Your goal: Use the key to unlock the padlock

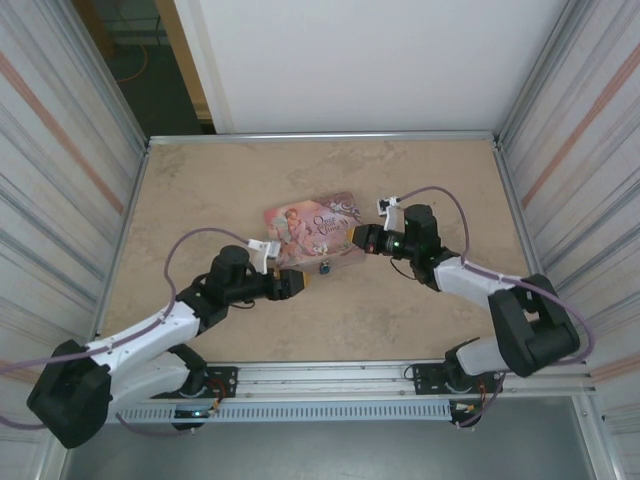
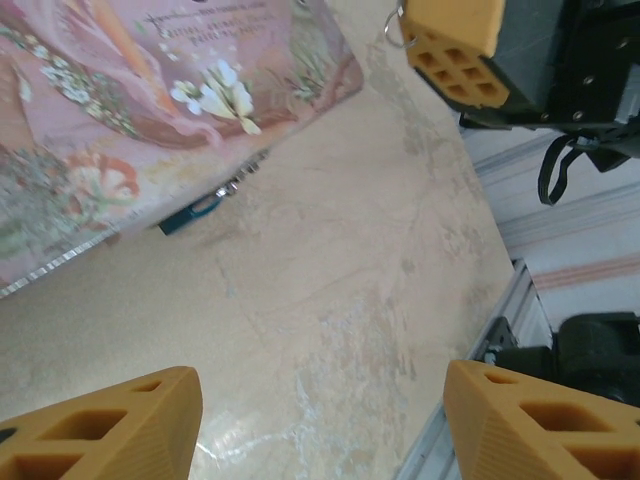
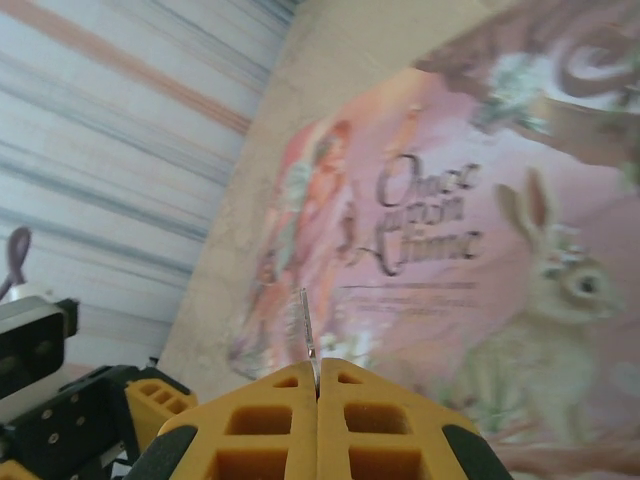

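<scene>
The padlock [image 1: 326, 268] is a tiny dark blue lock hanging at the near edge of the pink illustrated tin [image 1: 312, 235]. In the left wrist view the padlock [image 2: 190, 215] peeks out under the tin's rim [image 2: 150, 120] with a small metal bit beside it. My left gripper [image 1: 300, 283] sits just left of the lock, open, its orange fingers [image 2: 110, 425] wide apart over bare table. My right gripper [image 1: 358, 238] is at the tin's right end, shut on the key [image 3: 308, 335], whose thin blade sticks out edge-on from the closed fingers [image 3: 270, 420] towards the tin [image 3: 450, 250].
The beige table [image 1: 400, 320] is fenced by corrugated walls [image 1: 70, 170] on both sides and a metal rail [image 1: 400, 372] at the near edge. The right gripper's finger [image 2: 455, 45] and a small key ring [image 2: 393, 30] show at the top of the left wrist view.
</scene>
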